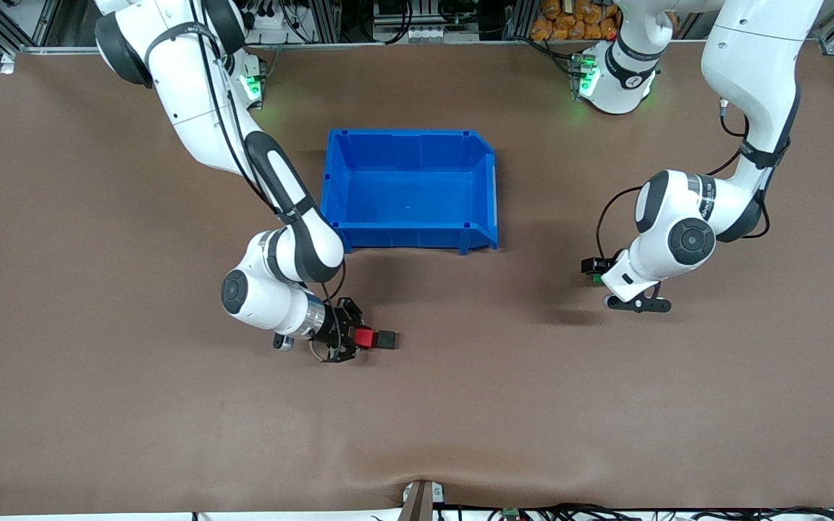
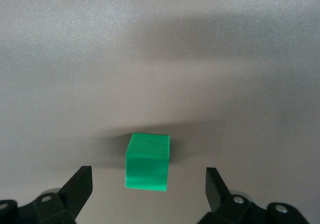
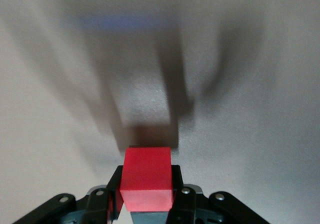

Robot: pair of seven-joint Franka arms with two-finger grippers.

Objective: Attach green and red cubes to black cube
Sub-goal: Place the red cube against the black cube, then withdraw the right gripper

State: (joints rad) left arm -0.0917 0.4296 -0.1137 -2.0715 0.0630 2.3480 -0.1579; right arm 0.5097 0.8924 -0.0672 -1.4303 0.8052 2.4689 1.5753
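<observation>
In the front view we see the right gripper [image 1: 359, 338] clamped on the red cube [image 1: 365, 338], which touches the black cube [image 1: 386, 339], nearer the camera than the blue bin [image 1: 408, 189]. The left gripper [image 1: 594, 269] is low over the table toward the left arm's end. In the left wrist view its fingers [image 2: 79, 186] stand apart, the green cube [image 2: 147, 161] on the table between them. In the right wrist view the red cube [image 3: 147, 176] sits squeezed between the fingers [image 3: 111, 199].

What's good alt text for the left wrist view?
A green cube sits on the bare brown table, between the open fingers of the left gripper, which touch nothing. The cube casts a soft shadow on the tabletop; nothing else shows.
</observation>
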